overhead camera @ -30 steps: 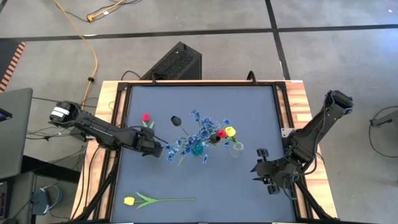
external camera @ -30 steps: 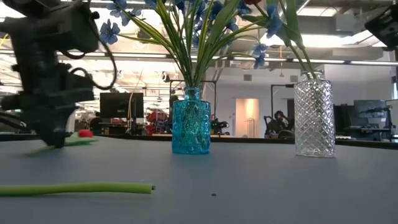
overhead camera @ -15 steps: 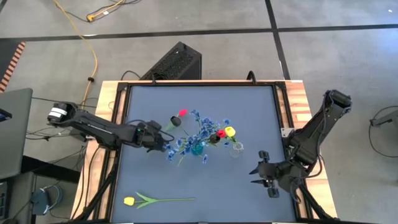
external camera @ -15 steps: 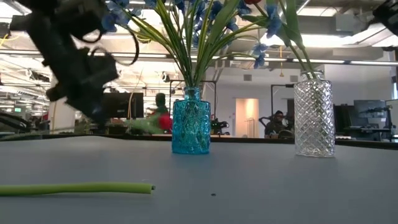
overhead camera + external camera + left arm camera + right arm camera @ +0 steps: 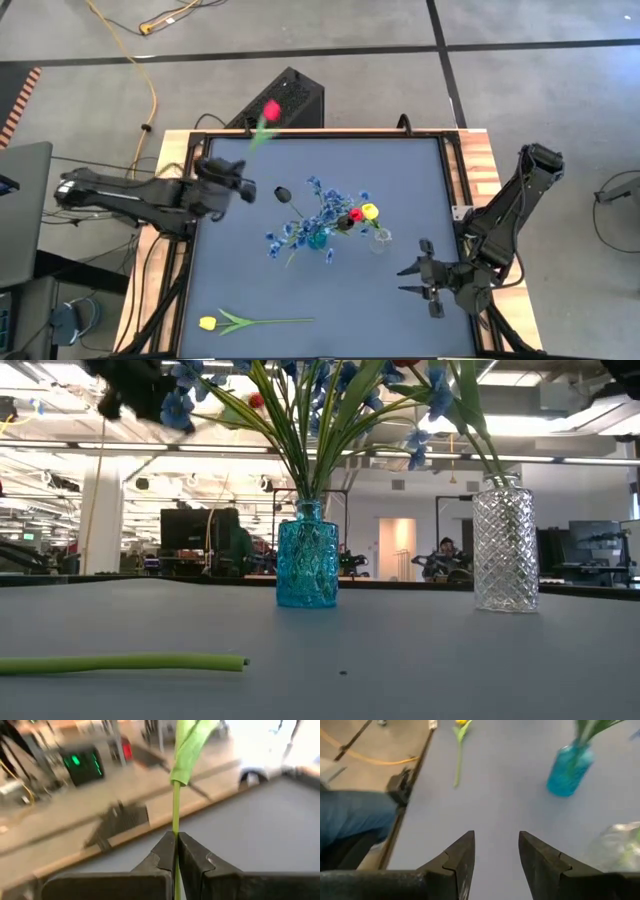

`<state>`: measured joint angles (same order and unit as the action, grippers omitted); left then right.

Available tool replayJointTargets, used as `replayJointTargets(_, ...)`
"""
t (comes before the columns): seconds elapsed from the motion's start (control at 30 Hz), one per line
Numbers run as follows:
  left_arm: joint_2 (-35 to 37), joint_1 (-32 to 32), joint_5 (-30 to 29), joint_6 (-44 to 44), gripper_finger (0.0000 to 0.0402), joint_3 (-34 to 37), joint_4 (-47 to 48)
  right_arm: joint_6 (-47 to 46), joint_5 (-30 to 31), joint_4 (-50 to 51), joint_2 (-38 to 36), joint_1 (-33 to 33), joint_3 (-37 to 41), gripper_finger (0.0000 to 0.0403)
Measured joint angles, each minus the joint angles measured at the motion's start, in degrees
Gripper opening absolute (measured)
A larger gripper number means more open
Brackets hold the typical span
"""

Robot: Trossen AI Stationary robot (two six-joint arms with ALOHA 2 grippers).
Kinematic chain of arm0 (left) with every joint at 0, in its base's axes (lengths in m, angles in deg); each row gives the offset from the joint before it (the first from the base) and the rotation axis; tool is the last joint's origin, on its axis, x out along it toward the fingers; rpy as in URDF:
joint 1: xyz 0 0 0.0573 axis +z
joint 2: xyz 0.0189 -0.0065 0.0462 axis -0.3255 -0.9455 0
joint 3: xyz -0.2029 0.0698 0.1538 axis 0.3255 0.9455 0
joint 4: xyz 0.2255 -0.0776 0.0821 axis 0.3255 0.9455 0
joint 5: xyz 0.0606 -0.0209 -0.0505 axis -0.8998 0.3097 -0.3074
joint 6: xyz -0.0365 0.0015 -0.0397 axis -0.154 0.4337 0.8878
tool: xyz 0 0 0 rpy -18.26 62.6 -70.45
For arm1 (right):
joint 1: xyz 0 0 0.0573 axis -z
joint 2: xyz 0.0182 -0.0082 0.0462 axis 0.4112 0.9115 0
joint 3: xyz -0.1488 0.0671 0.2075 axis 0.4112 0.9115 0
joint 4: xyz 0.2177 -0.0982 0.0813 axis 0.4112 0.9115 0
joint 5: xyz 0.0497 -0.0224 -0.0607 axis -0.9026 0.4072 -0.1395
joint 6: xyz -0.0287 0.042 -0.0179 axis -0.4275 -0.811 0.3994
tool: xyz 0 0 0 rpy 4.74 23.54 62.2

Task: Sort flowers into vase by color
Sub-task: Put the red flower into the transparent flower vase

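The left gripper (image 5: pixel 243 186) is raised above the table's (image 5: pixel 400 180) far left part, its fingers (image 5: pixel 167 851) pressed onto the green stem of a red tulip (image 5: pixel 271 109); the bloom points up and away, past the table's far edge in the high view. The right gripper (image 5: pixel 408 279) hangs over the near right area with its fingers (image 5: pixel 461 855) spread and nothing between them. At mid-table a blue vase (image 5: pixel 307 568) holds the blue flowers (image 5: pixel 318 212). Just to its right a clear vase (image 5: pixel 505 545) holds a red and a yellow tulip (image 5: pixel 370 211). A dark bud (image 5: pixel 283 193) lies left of the blue flowers. Another yellow tulip (image 5: pixel 208 323) lies flat near the front left edge, well apart from both vases.
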<state>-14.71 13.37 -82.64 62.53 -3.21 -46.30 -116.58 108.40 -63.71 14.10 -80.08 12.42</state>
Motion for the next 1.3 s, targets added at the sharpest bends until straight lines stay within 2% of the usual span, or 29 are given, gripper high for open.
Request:
replayJointTargets(0.1, 4.10, -0.39, -2.56, -9.91, 0.0000, -1.41, -6.60, 0.00, 1.34, -0.77, 0.00, 0.60, 0.00, 0.0178)
replayJointTargets(0.17, 6.48, -0.91, -0.02, -19.09, 0.0000, -1.89, -14.71, 0.08, 1.39, -2.66, 0.00, 1.10, 0.00, 0.0178)
replayJointTargets(0.2, 7.58, -1.17, 3.42, -23.08, 0.0000, -1.99, -19.40, 0.18, 1.41, -3.94, 0.00, 1.42, 0.00, 0.0178)
replayJointTargets(0.3, 9.95, -1.81, 20.58, -29.12, 0.0000, -2.01, -30.31, 0.17, 1.41, -8.86, 0.00, 2.97, 0.00, 0.0178)
replayJointTargets(0.47, 9.70, -3.22, 53.58, -28.30, 0.0000, -2.01, -38.44, 5.13, 0.58, -16.81, 0.32, 5.13, -0.02, 0.0178)
replayJointTargets(0.53, 8.02, -4.70, 63.67, -26.47, 0.0000, -1.99, -41.85, 9.86, -1.13, -21.32, 0.94, 5.70, -0.02, 0.0178)
replayJointTargets(0.6, 5.08, -6.78, 69.50, -24.87, 0.0000, -1.99, -46.99, 16.32, -2.52, -28.05, 1.98, 6.53, -0.02, 0.0178)
replayJointTargets(0.67, 1.62, -9.48, 71.43, -24.43, 0.0000, -2.01, -51.97, 23.88, -3.69, -36.95, 3.50, 7.65, -0.04, 0.0178)
replayJointTargets(0.87, -12.00, -15.25, 69.94, -26.24, 0.0000, -1.99, -65.59, 43.79, -8.39, -58.93, 9.40, 12.05, -0.07, 0.0178)
replayJointTargets(1.0, -19.44, -16.09, 64.51, -26.99, 0.0000, -1.99, -70.67, 51.24, -11.70, -70.10, 12.64, 15.41, -0.25, 0.0178)
replayJointTargets(1.1, -23.25, -16.06, 60.75, -26.69, 0.0000, -2.07, -73.12, 54.81, -13.96, -72.72, 15.03, 17.70, -2.63, 0.0178)
replayJointTargets(1.3, -27.94, -16.09, 60.22, -27.65, 0.0000, -5.47, -72.86, 61.09, -14.07, -71.77, 19.59, 20.42, -8.84, 0.0178)
